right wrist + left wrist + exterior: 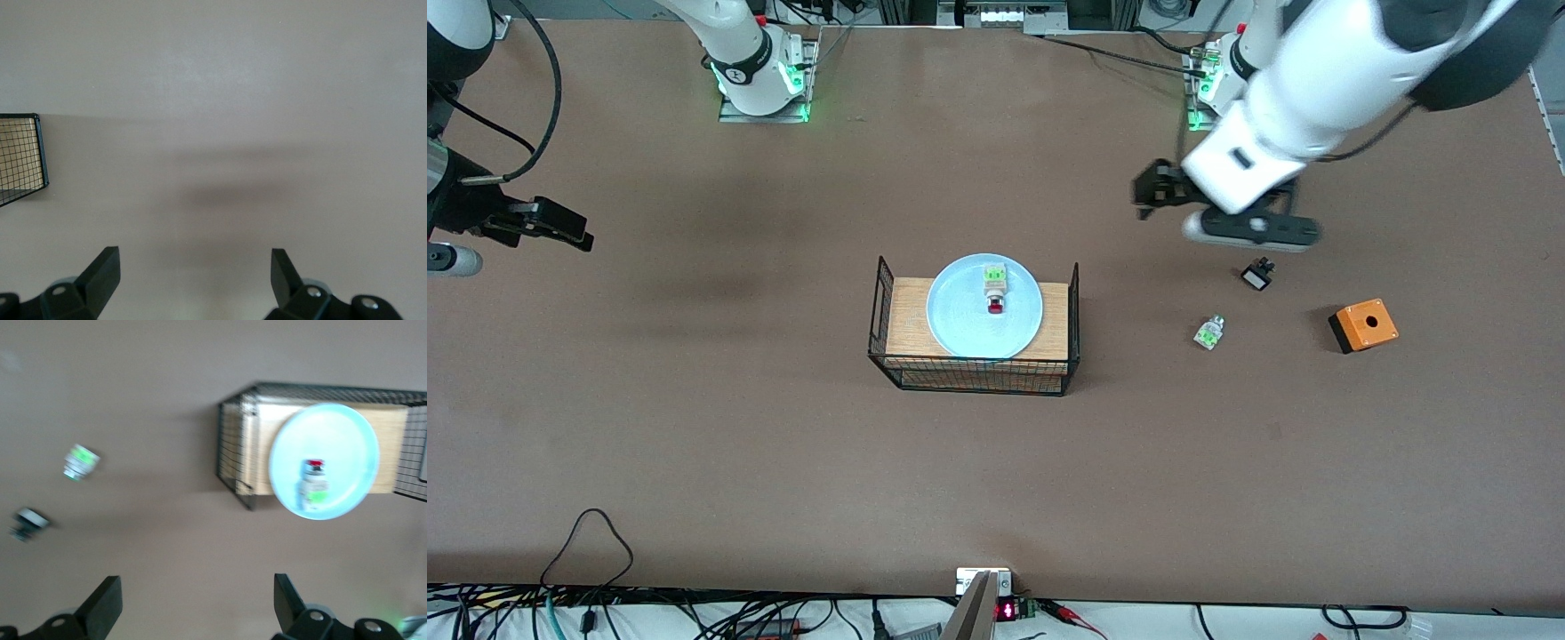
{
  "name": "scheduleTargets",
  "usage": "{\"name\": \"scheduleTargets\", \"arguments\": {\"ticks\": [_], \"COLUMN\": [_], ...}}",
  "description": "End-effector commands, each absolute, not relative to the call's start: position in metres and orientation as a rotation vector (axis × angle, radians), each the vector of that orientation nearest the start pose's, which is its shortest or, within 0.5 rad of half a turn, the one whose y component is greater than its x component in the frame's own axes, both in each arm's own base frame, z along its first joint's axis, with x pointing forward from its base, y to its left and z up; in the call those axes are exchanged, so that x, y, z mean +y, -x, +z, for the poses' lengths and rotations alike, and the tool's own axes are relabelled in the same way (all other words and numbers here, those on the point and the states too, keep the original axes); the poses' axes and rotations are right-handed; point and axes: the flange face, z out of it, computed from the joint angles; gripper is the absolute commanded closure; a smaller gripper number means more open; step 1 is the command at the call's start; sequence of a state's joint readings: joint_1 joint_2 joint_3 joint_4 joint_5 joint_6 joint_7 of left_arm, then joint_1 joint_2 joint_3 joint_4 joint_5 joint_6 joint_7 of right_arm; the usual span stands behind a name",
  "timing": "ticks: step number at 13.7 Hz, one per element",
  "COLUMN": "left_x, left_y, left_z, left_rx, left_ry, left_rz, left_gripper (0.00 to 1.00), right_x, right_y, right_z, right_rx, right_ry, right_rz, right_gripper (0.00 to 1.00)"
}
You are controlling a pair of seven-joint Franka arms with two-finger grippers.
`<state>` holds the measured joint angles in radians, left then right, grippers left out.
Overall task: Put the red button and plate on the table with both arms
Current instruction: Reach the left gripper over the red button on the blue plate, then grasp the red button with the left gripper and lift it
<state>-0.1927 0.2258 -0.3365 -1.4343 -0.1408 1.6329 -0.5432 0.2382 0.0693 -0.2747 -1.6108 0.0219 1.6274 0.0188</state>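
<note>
The pale blue plate (960, 320) lies on the wood top of the black wire basket (974, 378) in the middle of the brown table (694, 427). The red button (994, 290) lies on the plate, red cap toward the front camera. My left gripper (1152, 191) is open and empty, in the air over bare table toward the left arm's end of the basket. Its wrist view shows the plate (347, 440), the button (312, 483) and the open left gripper (198, 607). My right gripper (560, 227) is open and empty over bare table at the right arm's end; it also shows in the right wrist view (193, 280).
A whitish-green piece without a cap (1209, 332), a small black part (1257, 274) and an orange box with a hole (1363, 325) lie on the table toward the left arm's end. The basket's corner (20, 157) shows in the right wrist view. Cables lie along the front edge.
</note>
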Motion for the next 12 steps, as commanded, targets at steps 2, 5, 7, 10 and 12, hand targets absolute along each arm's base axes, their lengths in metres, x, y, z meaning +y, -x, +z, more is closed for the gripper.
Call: {"name": "scheduleTargets", "arguments": {"ticks": [2, 5, 7, 10, 12], "left_x": [-0.401, -0.463, -0.488, -0.508, -0.517], "left_y": [-0.569, -0.554, -0.544, -0.534, -0.527], "left_z": [0.521, 0.48, 0.444, 0.404, 0.393], "left_rx": [-0.038, -0.173, -0.152, -0.038, -0.001], "left_ry": [3.393, 3.392, 3.319, 3.213, 3.194], "left_rz": [0.256, 0.176, 0.134, 0.037, 0.037], "left_gripper": [0.0, 0.0, 0.0, 0.0, 0.0], "right_x": [-0.014, -0.013, -0.013, -0.014, -0.015], "right_y": [-0.575, -0.575, -0.576, -0.576, -0.577], "right_z": [0.575, 0.575, 0.571, 0.571, 0.571], "right_rx": [0.087, 0.084, 0.087, 0.097, 0.104], "right_ry": [3.133, 3.134, 3.133, 3.131, 3.131], "right_rz": [0.071, 0.073, 0.082, 0.08, 0.082], "right_gripper": [0.0, 0.0, 0.0, 0.0, 0.0]}}
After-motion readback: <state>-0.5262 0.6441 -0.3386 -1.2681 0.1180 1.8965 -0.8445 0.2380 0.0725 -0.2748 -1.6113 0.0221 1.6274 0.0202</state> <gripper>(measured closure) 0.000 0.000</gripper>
